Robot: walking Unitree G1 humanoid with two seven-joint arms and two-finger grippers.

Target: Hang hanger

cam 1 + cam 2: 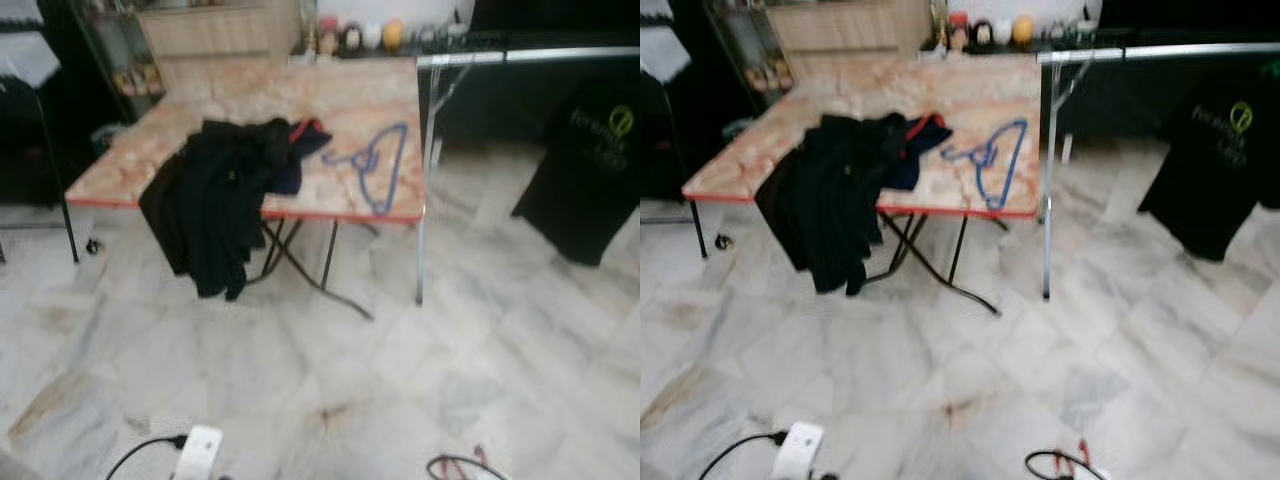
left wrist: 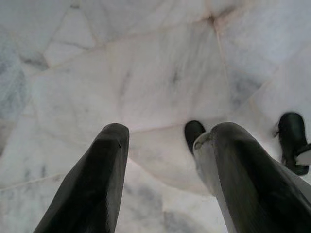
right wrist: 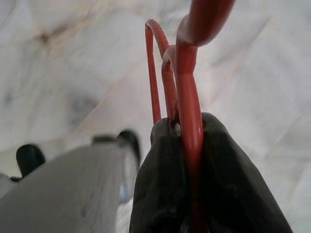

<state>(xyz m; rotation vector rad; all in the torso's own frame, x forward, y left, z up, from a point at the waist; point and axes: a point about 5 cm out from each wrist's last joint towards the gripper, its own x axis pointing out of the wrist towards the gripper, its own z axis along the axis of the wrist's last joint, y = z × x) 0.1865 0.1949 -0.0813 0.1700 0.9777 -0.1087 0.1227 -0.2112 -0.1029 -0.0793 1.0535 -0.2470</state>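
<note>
A red wire hanger (image 3: 188,92) is clamped between the black fingers of my right gripper (image 3: 187,130), which hangs low over the marble floor. My left gripper (image 2: 165,141) is open and holds nothing, also pointing down at the floor. Ahead, a blue hanger (image 1: 365,160) lies flat on the marble-patterned folding table (image 1: 370,90), near its front right corner. A metal clothes rail (image 1: 530,55) runs along the upper right, just right of the table, with a black T-shirt (image 1: 590,170) hanging from it.
A heap of black clothing (image 1: 215,200) drapes over the table's front edge. The rail's upright pole (image 1: 428,180) stands beside the table corner. A white part of my left gripper with a black cable shows at the near left. Small objects line a dark shelf behind the table.
</note>
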